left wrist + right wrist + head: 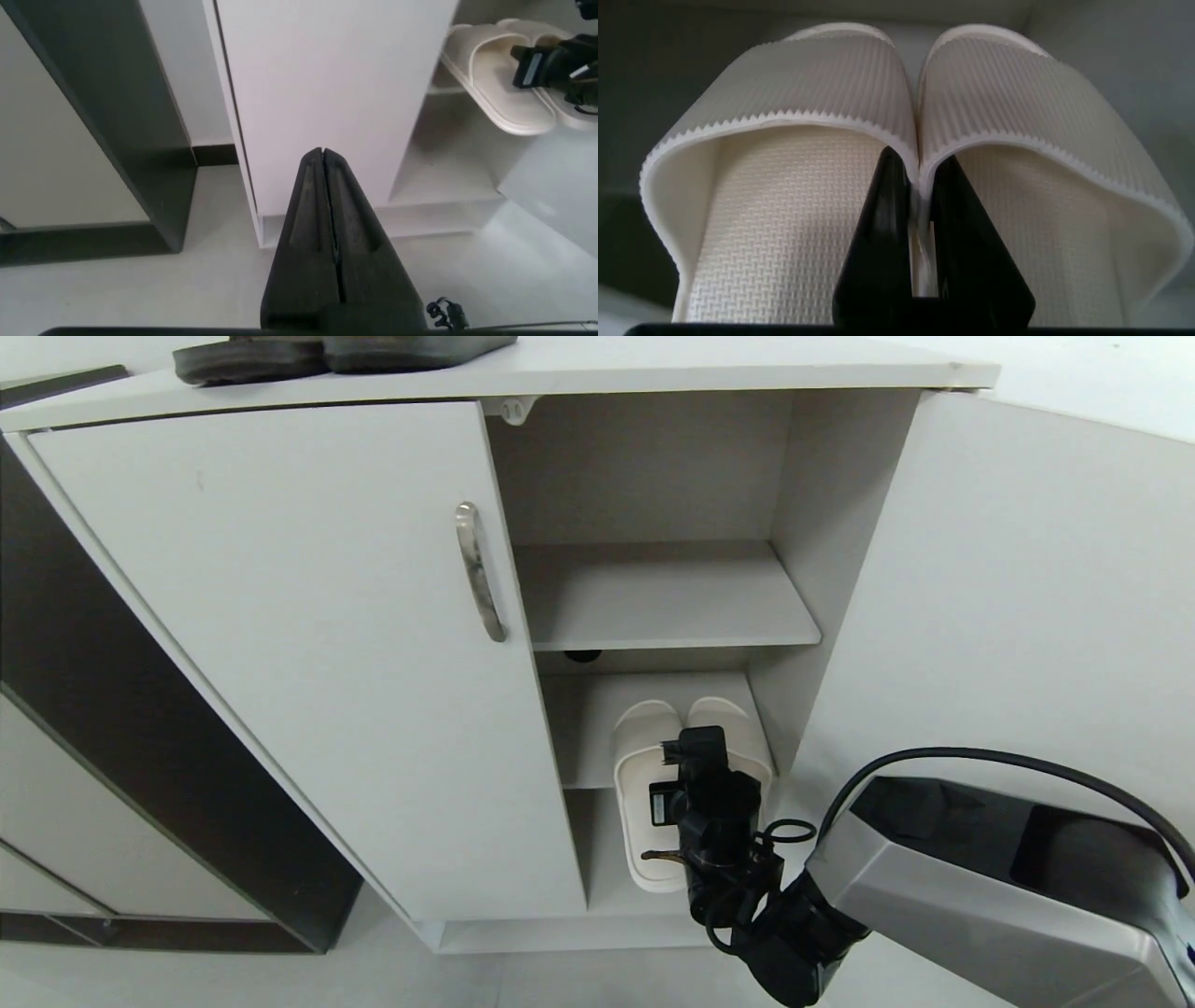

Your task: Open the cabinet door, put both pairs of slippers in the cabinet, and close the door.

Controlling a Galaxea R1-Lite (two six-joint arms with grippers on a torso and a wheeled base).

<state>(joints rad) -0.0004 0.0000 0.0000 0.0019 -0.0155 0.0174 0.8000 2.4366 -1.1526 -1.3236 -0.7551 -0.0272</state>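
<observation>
Cream slippers (785, 215) on cabinet shelf (581, 733), pinched by right tool (920, 177); left tool (322, 154) pressed together.

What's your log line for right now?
right end effector: shut on white slippers, at lower shelf | left end effector: shut, empty | dark slippers: on cabinet top

Pale grey floor (280, 980); dark panel (84, 644) at left; white wall (1102, 369) behind.

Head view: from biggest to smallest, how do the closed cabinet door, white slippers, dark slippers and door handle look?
1. closed cabinet door
2. white slippers, partly hidden by the right gripper
3. door handle
Unranked: dark slippers, cut off by the picture's top edge.
</observation>
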